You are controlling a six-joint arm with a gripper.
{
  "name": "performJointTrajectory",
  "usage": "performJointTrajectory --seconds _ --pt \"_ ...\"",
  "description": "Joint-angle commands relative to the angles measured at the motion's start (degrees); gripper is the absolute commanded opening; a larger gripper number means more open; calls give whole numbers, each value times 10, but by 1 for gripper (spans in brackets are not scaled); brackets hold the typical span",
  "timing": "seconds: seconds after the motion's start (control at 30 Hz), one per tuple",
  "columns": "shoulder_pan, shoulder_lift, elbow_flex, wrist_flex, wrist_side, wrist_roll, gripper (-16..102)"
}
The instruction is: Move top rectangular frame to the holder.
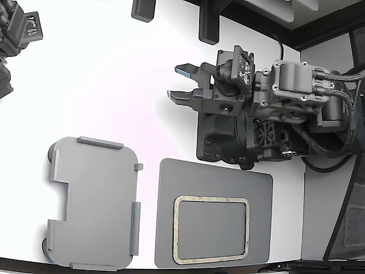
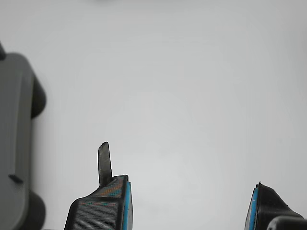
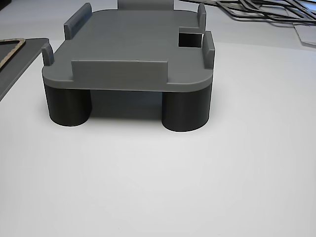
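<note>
The tan rectangular frame (image 1: 211, 229) lies flat on a dark grey pad (image 1: 214, 182) at the bottom centre of the exterior view; a corner of the frame (image 3: 11, 51) shows in the other view. The light grey holder (image 1: 94, 202) with raised edge tabs and a side notch sits to the exterior view's left of the pad, with nothing on it. It stands on dark round feet (image 3: 185, 111). My gripper (image 1: 182, 84) hovers open above the white table, up from the pad and well apart from both. In the wrist view the fingertips (image 2: 112, 191) hold nothing, and the holder's edge (image 2: 14, 143) shows.
A second arm's dark gripper (image 1: 17, 34) sits at the exterior view's top left corner. Two dark brackets (image 1: 208, 25) stand at the table's far edge. Thin frames (image 3: 266, 12) lie stacked behind the holder in the other view. My arm's body (image 1: 268, 114) sits above the pad.
</note>
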Motion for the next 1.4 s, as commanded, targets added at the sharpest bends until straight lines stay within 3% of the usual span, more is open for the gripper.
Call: performJointTrajectory --seconds 0.0,0.37,0.7,0.97,1.17,1.37 --pt "4 12 9 -162 7 -48 100" --pt "10 2 -17 -153 -5 -60 100" --pt "167 -200 -265 53 72 45 100" --pt "284 -368 -410 218 61 196 100" --pt "416 -463 -454 287 119 358 100" --pt "501 -524 -463 312 107 459 100"
